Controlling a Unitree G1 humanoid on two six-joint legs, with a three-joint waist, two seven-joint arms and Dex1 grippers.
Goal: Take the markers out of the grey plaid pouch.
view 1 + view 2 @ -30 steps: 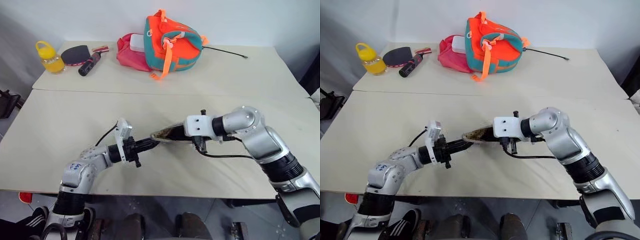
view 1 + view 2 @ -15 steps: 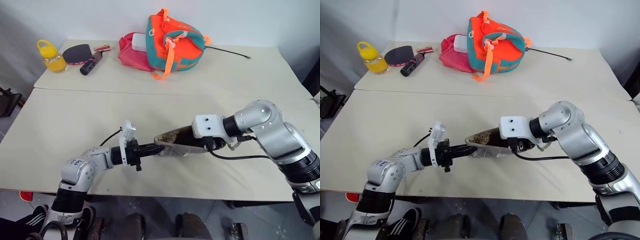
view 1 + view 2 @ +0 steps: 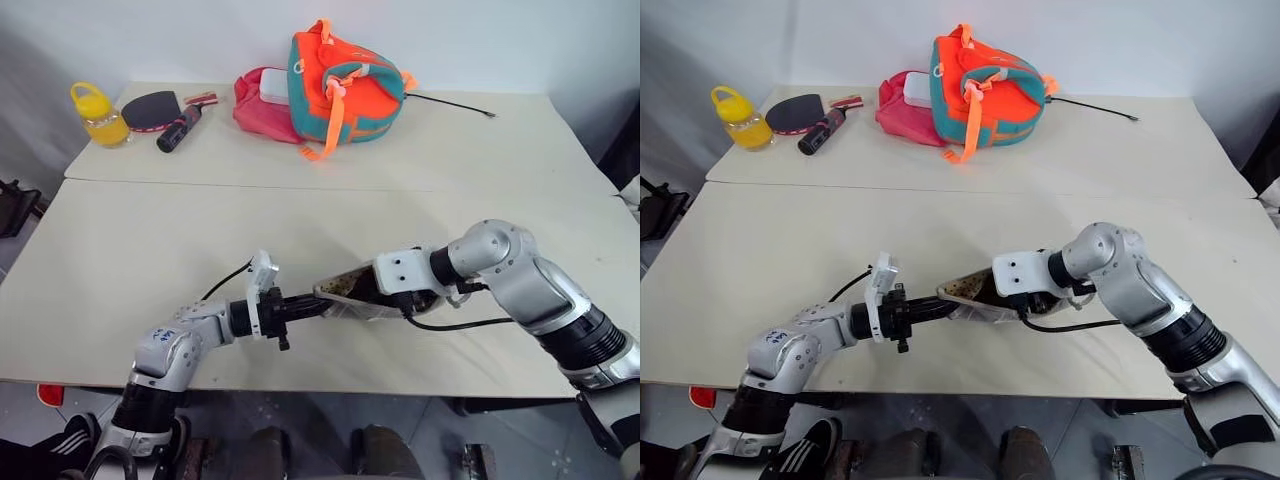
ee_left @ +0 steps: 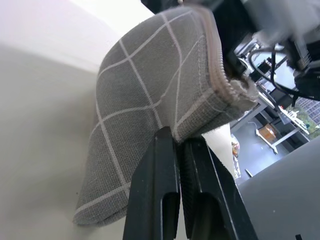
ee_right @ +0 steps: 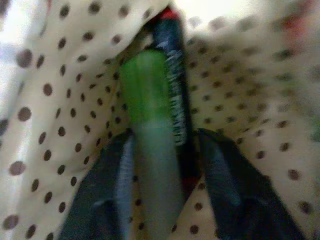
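Reaching into the grey plaid pouch (image 3: 352, 293) for the markers (image 5: 155, 135).
Left gripper (image 4: 178, 145) is pinching the pouch's edge tight; right gripper (image 5: 162, 150), fingers parted, is straddling both markers inside.

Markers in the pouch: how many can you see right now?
2. A light green marker and a dark marker with a red end lie side by side inside the grey plaid pouch, between the right gripper's fingers. More may be hidden.
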